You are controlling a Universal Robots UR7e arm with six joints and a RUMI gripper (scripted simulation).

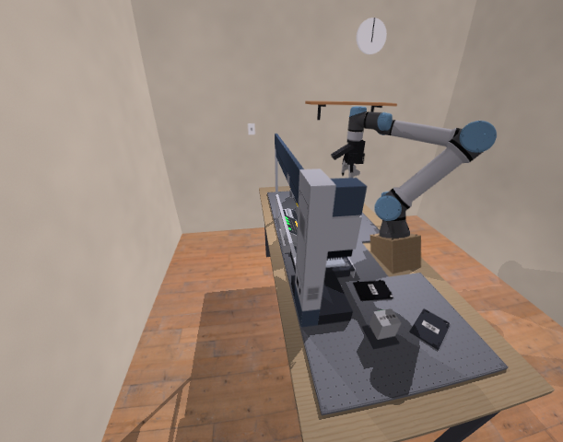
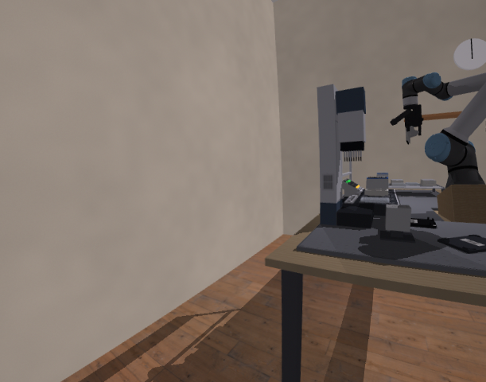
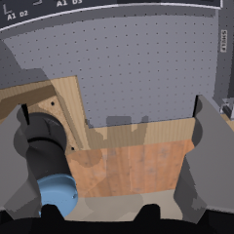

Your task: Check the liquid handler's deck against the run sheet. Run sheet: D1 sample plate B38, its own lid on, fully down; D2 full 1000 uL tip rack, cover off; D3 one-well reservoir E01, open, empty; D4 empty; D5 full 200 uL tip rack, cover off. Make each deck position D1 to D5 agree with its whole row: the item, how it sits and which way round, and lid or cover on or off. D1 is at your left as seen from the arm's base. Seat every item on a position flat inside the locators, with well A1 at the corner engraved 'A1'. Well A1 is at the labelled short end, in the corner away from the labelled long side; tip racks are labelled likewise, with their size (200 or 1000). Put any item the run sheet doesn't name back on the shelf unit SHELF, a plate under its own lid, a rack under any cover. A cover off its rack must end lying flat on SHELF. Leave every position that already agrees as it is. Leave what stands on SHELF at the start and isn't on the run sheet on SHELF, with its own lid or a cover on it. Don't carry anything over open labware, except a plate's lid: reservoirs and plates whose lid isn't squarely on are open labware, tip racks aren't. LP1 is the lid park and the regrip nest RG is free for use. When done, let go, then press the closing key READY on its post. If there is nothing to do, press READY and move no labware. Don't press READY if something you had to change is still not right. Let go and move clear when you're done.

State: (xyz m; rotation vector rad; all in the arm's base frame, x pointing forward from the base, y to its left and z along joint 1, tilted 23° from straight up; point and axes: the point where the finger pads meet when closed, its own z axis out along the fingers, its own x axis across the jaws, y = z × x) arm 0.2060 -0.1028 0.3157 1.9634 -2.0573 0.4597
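Hand (image 1: 348, 167) hangs high in the upper middle of the top view, pointing down, fingers spread wide with nothing between them. In the wrist view the two grey fingers stand at the left and right edges, with bare plate and wood showing in the gap.

Arm (image 1: 431, 164): smooth grey tubes, blue round joint caps, standing on a tan wooden block (image 1: 396, 250) right of centre.

Surface (image 1: 519, 388): pale wood-grain top on dark legs, carrying a matte grey metal plate (image 1: 415, 376) drilled with a regular grid of small holes.

Machine (image 1: 319, 238), centre of the top view: boxy light-grey column with a navy head and a navy back panel. A row of thin dark tips hangs under the head in the exterior view. Small green and yellow lights sit on its left side.

Deck: mostly hidden behind the column in the top view. At the upper left edge of the wrist view, white engraving reads "A1 D2" (image 3: 18, 16) and "A1 D3". The labware on it is too small to tell in the exterior view.

In the lower right of the top view lie two flat black rectangular pieces (image 1: 374, 290) (image 1: 429, 327) with white labels, writing unreadable, and a small grey box on a post (image 1: 385, 323) between them.

White round clock (image 1: 371, 35) on the beige wall, thin wooden wall shelf (image 1: 350, 103) below it. Plank floor, reddish brown.
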